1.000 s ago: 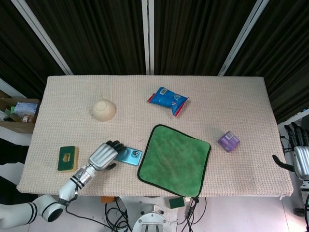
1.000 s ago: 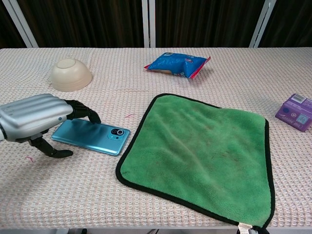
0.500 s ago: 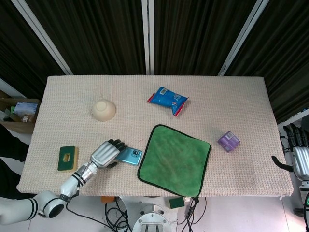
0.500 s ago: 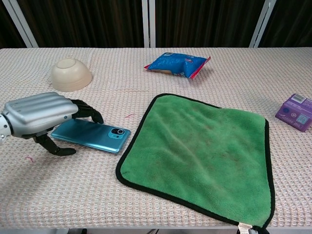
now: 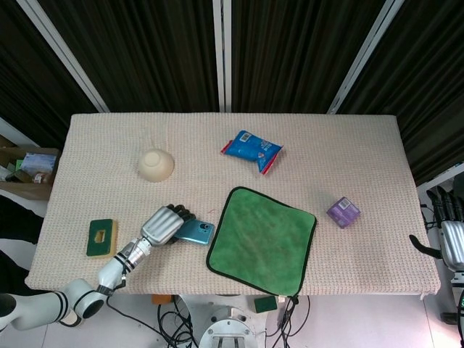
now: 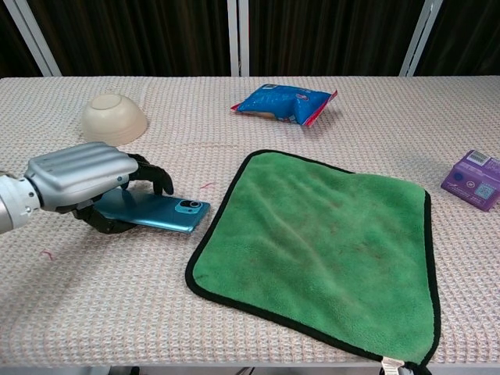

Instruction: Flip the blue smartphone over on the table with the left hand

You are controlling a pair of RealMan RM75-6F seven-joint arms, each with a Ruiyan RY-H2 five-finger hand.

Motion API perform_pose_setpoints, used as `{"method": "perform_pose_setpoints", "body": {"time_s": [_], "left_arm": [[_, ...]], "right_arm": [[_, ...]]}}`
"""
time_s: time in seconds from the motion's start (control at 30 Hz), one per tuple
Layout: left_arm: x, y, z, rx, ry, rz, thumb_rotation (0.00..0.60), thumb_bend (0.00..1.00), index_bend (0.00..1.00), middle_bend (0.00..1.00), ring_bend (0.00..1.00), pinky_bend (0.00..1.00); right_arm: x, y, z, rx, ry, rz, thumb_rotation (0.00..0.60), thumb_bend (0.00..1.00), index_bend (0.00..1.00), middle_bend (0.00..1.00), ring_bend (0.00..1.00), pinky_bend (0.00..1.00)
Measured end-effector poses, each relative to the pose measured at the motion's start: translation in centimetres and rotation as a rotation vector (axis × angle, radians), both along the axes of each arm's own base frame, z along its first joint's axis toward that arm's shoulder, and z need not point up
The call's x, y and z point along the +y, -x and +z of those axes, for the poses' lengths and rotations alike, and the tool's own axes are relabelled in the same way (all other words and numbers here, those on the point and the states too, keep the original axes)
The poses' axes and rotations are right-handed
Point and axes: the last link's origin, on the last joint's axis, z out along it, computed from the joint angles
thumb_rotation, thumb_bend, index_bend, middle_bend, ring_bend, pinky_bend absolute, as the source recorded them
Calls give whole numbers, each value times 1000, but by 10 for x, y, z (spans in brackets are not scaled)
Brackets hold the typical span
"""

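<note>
The blue smartphone lies camera side up just left of the green cloth. My left hand covers the phone's left part. Its fingers curl over the far edge and the thumb reaches under the near edge, so it grips the phone. The phone looks slightly raised and tilted on the hand's side. My right hand hangs off the table's right edge, holding nothing, with its fingers apart.
An upturned cream bowl sits behind the left hand. A green sponge lies to its left. A blue snack packet is at the back middle, a purple box at the right.
My left hand has slid right over the phone and closed on it, thumb going under the near edge. The phone has shifted and tipped up a little.
</note>
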Motion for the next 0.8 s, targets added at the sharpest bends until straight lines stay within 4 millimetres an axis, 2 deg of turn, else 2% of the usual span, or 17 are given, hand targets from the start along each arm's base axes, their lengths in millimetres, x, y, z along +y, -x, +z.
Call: {"method": "perform_pose_setpoints", "body": {"time_s": [0.07,0.37,0.5,0.63,0.77,0.8], "left_arm": [[0,-1,1,-25,-6,-4,600,568,395,436,311,472],[5,-8,10,-96,0,-5,600,652,561,528,397,549],[11,-10,13,-52,51,9,600,670,566,545,413,567],[17,-15,16,29,128,32,600,650,387,503,391,502],[26,-23,22,144,209,49,600,610,97,291,227,365],[30,-25,24,183,227,53,600,608,76,263,211,357]], "right_arm": [[0,0,0,-1,-2,-2,600,224,0,0,0,0],[-1,2,-2,1,-7,-7,600,224,0,0,0,0],[0,4,-2,0,-5,-12,600,224,0,0,0,0],[0,7,-2,-1,-3,-24,600,224,0,0,0,0],[-2,8,-1,1,0,-29,600,225,0,0,0,0],[-2,8,-1,1,0,-29,600,225,0,0,0,0]]}}
